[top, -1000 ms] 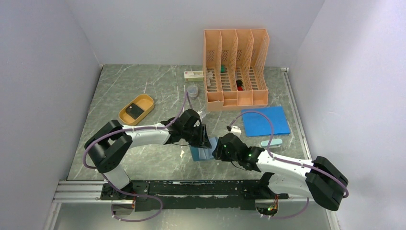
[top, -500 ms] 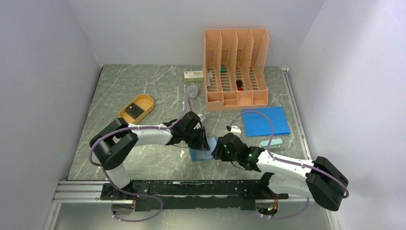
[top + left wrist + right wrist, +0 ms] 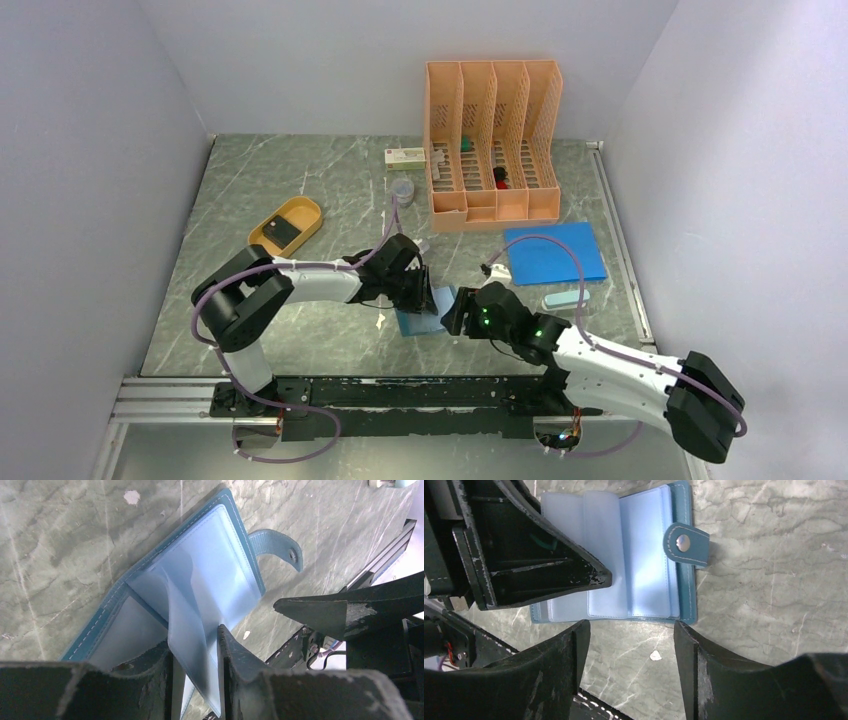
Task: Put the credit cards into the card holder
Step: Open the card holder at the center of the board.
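Left wrist, left gripper (image 3: 194,637) pinching clear leaf (image 3: 182,595) of card holder (image 3: 225,565), right gripper (image 3: 630,625) spread off its edge.

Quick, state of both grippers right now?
Left gripper: partly closed, pinching a clear pocket of the card holder.
Right gripper: open, holding nothing.

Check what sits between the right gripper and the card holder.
Nothing but bare marble table and a small white speck, seen in the right wrist view. The open right gripper is close to the card holder edge.
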Controlling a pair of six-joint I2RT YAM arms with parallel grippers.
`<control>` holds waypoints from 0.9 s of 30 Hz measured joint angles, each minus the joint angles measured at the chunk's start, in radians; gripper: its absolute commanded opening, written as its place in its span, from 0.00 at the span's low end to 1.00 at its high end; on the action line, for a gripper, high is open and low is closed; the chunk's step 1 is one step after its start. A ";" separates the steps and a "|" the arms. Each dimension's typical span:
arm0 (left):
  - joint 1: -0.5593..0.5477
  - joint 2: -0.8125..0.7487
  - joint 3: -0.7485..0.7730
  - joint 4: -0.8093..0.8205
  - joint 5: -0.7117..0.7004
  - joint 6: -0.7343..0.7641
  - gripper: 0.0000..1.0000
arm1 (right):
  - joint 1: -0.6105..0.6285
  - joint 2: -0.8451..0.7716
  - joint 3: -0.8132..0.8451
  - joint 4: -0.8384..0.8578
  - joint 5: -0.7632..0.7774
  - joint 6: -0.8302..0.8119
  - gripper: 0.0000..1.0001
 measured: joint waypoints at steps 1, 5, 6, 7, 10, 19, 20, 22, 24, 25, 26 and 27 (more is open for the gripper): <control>0.000 0.000 0.000 0.002 0.000 0.000 0.32 | 0.000 -0.003 0.000 0.000 -0.005 -0.008 0.67; 0.000 0.003 0.000 0.007 0.000 0.000 0.32 | 0.000 0.049 0.010 0.005 -0.023 -0.038 0.68; 0.000 0.003 0.000 0.008 0.000 0.000 0.32 | 0.000 0.067 0.012 0.005 -0.027 -0.042 0.69; 0.000 0.004 0.000 0.008 0.000 0.000 0.32 | 0.000 0.080 0.013 0.006 -0.030 -0.047 0.70; 0.000 0.004 0.000 0.009 0.000 0.000 0.32 | 0.000 0.109 0.024 0.006 -0.033 -0.055 0.73; 0.000 0.004 0.000 0.010 0.000 0.000 0.32 | 0.001 0.124 0.031 0.064 -0.044 -0.051 0.79; 0.000 0.004 0.000 0.010 0.000 0.000 0.32 | 0.001 0.130 0.031 0.068 -0.044 -0.051 0.79; 0.000 0.004 0.000 0.010 0.000 0.000 0.32 | 0.001 0.149 0.037 0.070 -0.044 -0.051 0.79; 0.000 0.004 0.000 0.010 0.000 0.000 0.32 | 0.001 0.179 0.052 0.074 -0.042 -0.052 0.79; 0.000 0.004 0.000 0.010 0.000 0.000 0.32 | 0.001 0.189 0.058 0.075 -0.040 -0.053 0.79; 0.000 0.004 0.000 0.010 0.000 0.000 0.32 | 0.001 0.203 0.066 0.076 -0.036 -0.053 0.78; 0.000 0.004 0.000 0.010 0.000 0.000 0.32 | 0.001 0.214 0.072 0.077 -0.033 -0.053 0.77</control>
